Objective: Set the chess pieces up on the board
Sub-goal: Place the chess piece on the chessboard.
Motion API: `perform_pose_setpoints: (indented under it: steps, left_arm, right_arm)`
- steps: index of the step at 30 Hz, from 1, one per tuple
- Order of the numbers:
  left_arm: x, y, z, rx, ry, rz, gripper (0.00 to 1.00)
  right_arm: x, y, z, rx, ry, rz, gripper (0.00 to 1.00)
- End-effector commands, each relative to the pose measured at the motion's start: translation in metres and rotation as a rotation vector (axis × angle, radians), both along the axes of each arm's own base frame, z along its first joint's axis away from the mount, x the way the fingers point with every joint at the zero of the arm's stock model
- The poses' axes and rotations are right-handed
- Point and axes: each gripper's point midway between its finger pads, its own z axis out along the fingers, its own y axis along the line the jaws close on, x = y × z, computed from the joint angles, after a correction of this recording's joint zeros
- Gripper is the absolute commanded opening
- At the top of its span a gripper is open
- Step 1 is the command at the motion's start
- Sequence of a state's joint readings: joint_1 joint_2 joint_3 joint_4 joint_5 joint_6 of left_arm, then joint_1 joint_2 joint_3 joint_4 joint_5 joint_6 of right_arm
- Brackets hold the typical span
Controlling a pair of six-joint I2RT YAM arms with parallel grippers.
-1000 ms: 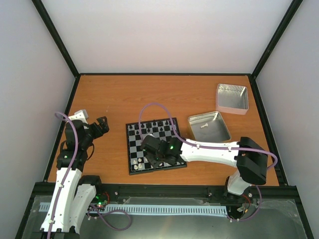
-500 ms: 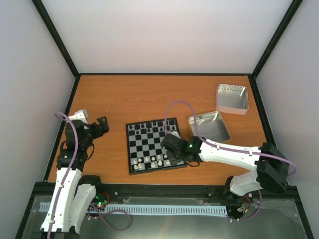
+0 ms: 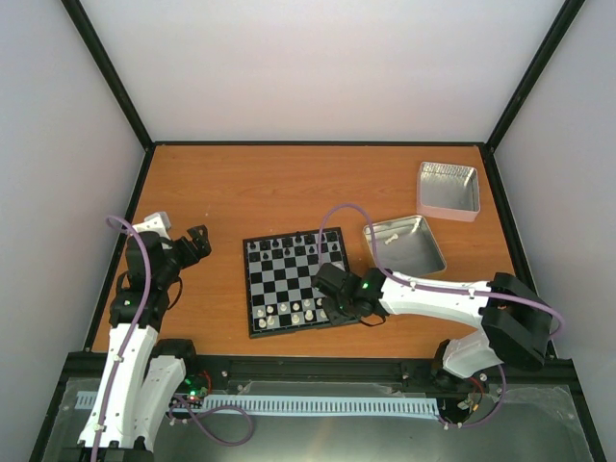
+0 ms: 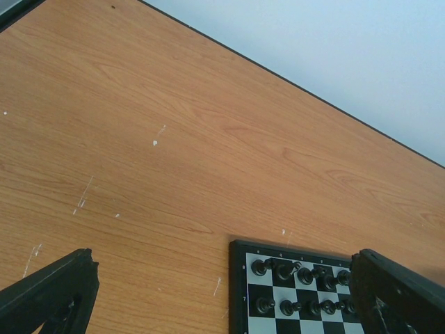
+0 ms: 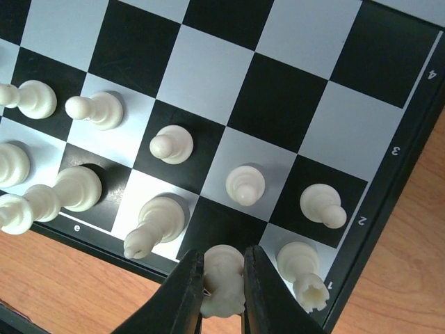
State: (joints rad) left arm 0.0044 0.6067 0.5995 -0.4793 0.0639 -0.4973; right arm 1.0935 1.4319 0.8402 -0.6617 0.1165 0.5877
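Observation:
The board (image 3: 289,280) lies mid-table, with black figures along its far rows and cream-white chess pieces (image 3: 294,310) along its near rows. My right gripper (image 3: 334,306) is at the board's near right corner. In the right wrist view it (image 5: 222,259) is shut on a cream-white knight (image 5: 223,284) over a black near-row square. That square lies between a bishop (image 5: 149,226) and a rook (image 5: 302,275), with pawns (image 5: 245,185) in the row behind. My left gripper (image 3: 197,239) is open and empty, left of the board (image 4: 240,292).
A silver tin (image 3: 423,252) right of the board holds one white piece (image 3: 392,242). A second tin (image 3: 449,189) sits at the far right. Black figures (image 4: 292,271) fill the board's far left corner. Walls enclose the table.
My right gripper has moved from the board's near middle part to its near right corner. The left arm has not moved.

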Motion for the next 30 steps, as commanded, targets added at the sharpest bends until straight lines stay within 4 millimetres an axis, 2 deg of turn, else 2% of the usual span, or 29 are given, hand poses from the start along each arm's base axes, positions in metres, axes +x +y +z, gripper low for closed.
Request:
perform_pose_setpoints:
  steps: [1, 6, 12, 20, 30]
  left_arm:
    - [0.003, -0.002, 0.020, 0.011, -0.055, -0.013, 1.00]
    - [0.003, -0.002, 0.020, 0.011, -0.055, -0.013, 1.00]
    - [0.003, -0.002, 0.020, 0.012, -0.056, -0.013, 1.00]
    - [0.003, -0.002, 0.020, 0.011, -0.054, -0.014, 1.00]
    - [0.003, -0.002, 0.021, 0.011, -0.056, -0.014, 1.00]
  right_arm:
    - [0.001, 0.005, -0.005, 0.016, 0.007, 0.008, 0.10]
    - [-0.001, 0.008, -0.011, 0.019, 0.022, 0.018, 0.10]
    - [0.000, 0.001, -0.020, -0.023, 0.018, 0.006, 0.11]
    - [0.001, 0.000, -0.020, -0.028, 0.012, 0.007, 0.17]
    - [0.007, 0.000, 0.007, -0.008, -0.034, 0.004, 0.25]
